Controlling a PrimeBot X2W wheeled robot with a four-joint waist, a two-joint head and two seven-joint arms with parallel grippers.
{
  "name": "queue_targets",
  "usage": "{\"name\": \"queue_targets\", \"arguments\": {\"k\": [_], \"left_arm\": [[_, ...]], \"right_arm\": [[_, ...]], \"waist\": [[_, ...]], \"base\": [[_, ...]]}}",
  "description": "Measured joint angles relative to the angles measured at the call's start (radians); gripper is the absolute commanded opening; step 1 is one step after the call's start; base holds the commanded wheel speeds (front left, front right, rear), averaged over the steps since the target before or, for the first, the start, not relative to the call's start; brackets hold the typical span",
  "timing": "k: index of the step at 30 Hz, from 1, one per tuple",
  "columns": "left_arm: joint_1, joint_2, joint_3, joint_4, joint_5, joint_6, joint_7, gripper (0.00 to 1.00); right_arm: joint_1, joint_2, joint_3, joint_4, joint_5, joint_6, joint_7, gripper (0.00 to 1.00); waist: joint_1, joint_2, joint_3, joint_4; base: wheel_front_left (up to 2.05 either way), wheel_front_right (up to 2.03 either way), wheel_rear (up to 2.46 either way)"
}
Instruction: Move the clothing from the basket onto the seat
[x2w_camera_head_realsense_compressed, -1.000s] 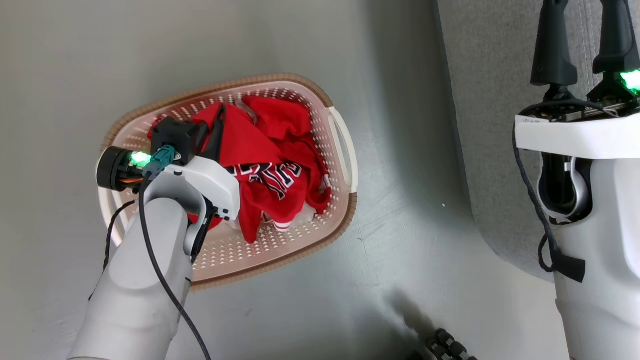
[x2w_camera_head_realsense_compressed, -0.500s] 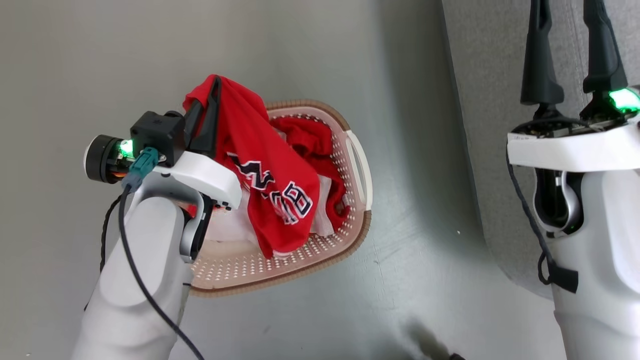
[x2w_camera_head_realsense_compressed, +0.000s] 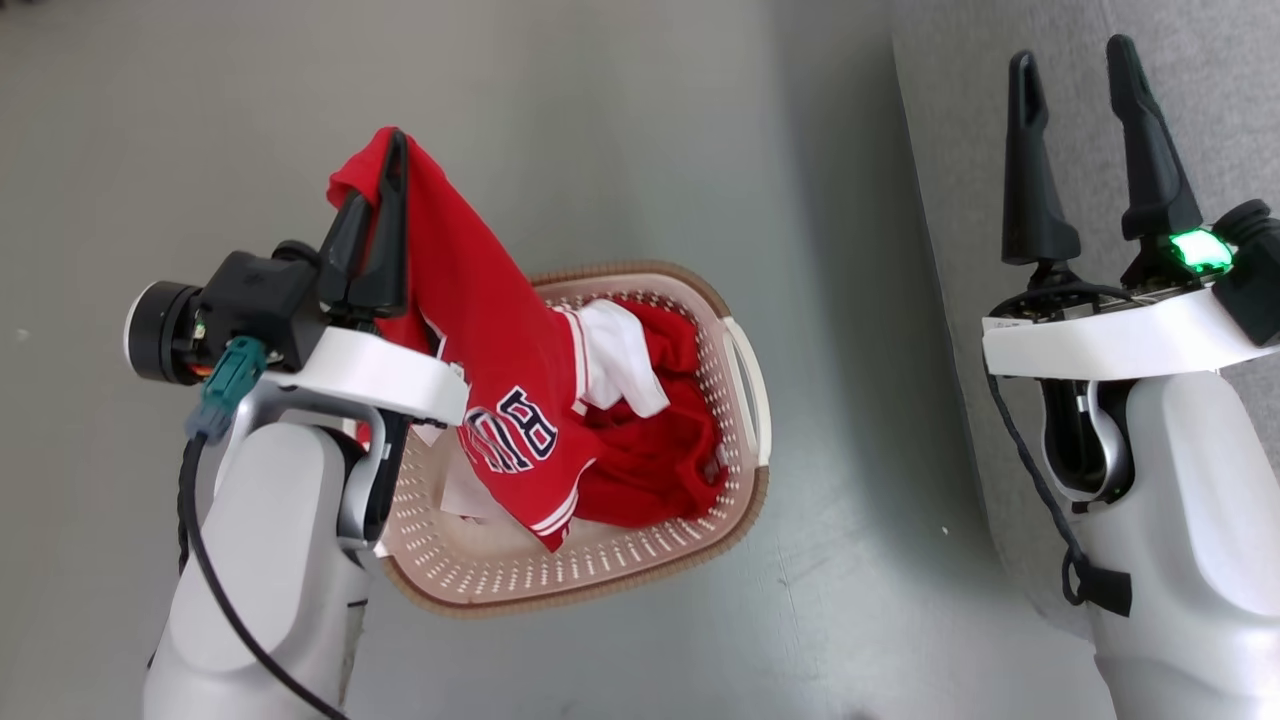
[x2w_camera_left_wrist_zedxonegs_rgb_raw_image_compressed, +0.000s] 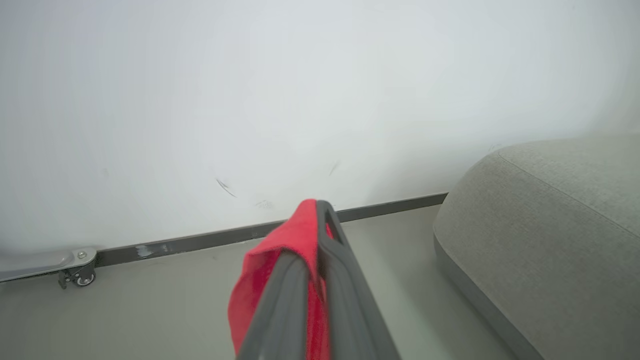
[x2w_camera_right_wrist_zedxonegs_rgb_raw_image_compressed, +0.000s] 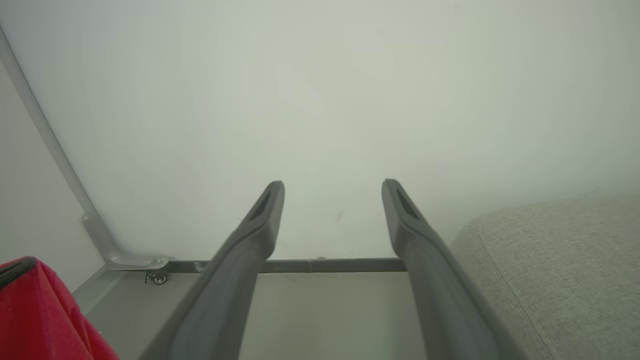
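Grey floor (x2w_camera_head_realsense_compressed: 600, 120) runs to a pale wall (x2w_camera_left_wrist_zedxonegs_rgb_raw_image_compressed: 300, 75). At the right lies the big grey fabric seat (x2w_camera_head_realsense_compressed: 1240, 100). Left of it, apart on the floor, stands the cream basket (x2w_camera_head_realsense_compressed: 560, 575) with its brown rim. A red jersey (x2w_camera_head_realsense_compressed: 480, 300) with white trim hangs over the basket, above more red clothing (x2w_camera_head_realsense_compressed: 650, 470) lying inside. The left gripper (x2w_camera_head_realsense_compressed: 390, 150) has its fingers clamped together on the jersey's top edge. The right gripper (x2w_camera_head_realsense_compressed: 1070, 55) hovers by the seat's edge, fingers apart and holding nothing.

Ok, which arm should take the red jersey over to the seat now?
Left, I'd say. The left gripper is shut on the jersey, whose hem hangs over the basket. The right gripper is open and empty near the seat, so using it would need a handover.
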Motion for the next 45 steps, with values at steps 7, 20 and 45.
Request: {"name": "queue_targets", "arguments": {"k": [7,20,45], "left_arm": [[0.042,0.008,0.035,-0.075,-0.009,0.007,0.000,0.00],[0.129,0.040,0.079,-0.152,-0.018,0.007,-0.001,0.00],[0.277,0.079,0.075,-0.175,-0.043,-0.041,-0.001,0.00]], "right_arm": [[0.035,-0.002,0.012,0.014,-0.001,0.000,0.000,1.00],[0.100,-0.017,0.021,0.049,-0.001,0.000,0.000,1.00],[0.261,-0.058,0.140,0.114,0.012,0.000,0.003,1.00]], "waist": [[0.0000,0.0000,-0.066,0.026],[0.0000,0.0000,-0.197,0.074],[-0.0001,0.0000,-0.438,0.134]], "base": [[0.00,0.00,0.00],[0.00,0.00,0.00],[0.00,0.00,0.00]]}}
